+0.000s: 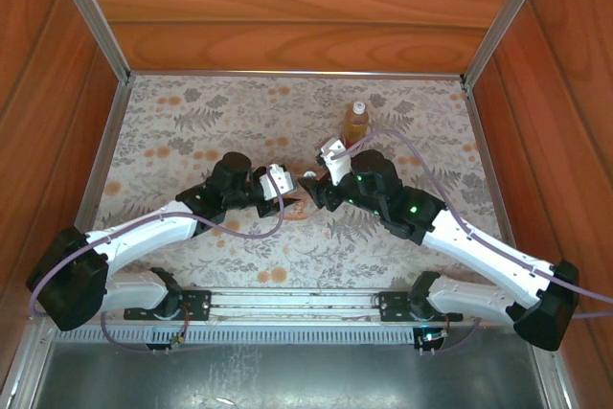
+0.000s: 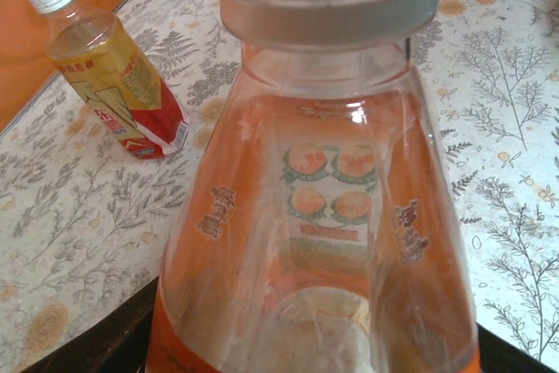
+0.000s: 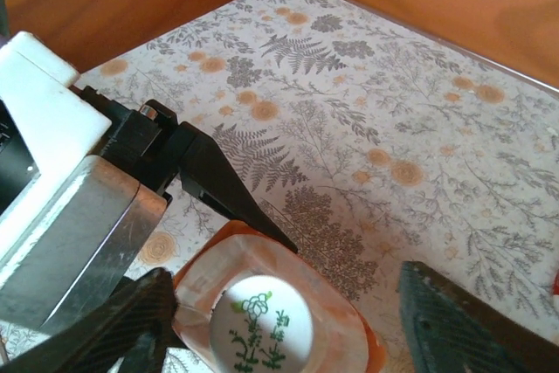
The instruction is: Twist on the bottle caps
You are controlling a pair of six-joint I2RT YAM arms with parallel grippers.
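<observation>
The left gripper [image 1: 287,187] is clamped on the wide clear plastic bottle of orange liquid [image 2: 323,242], with dark fingers [image 2: 83,347] at the frame's lower corners. The right gripper [image 3: 288,290] is spread wide around that bottle's round whitish cap [image 3: 262,321]. One of its fingers touches the shoulder and the other is apart. The slim capped amber bottle [image 2: 113,76] stands at the back right on the fern-patterned table [image 3: 367,102].

Glossy clear plastic bottle [image 2: 306,242] (matt table cover [image 2: 507,85] beneath), wooden walls [image 1: 287,7]
</observation>
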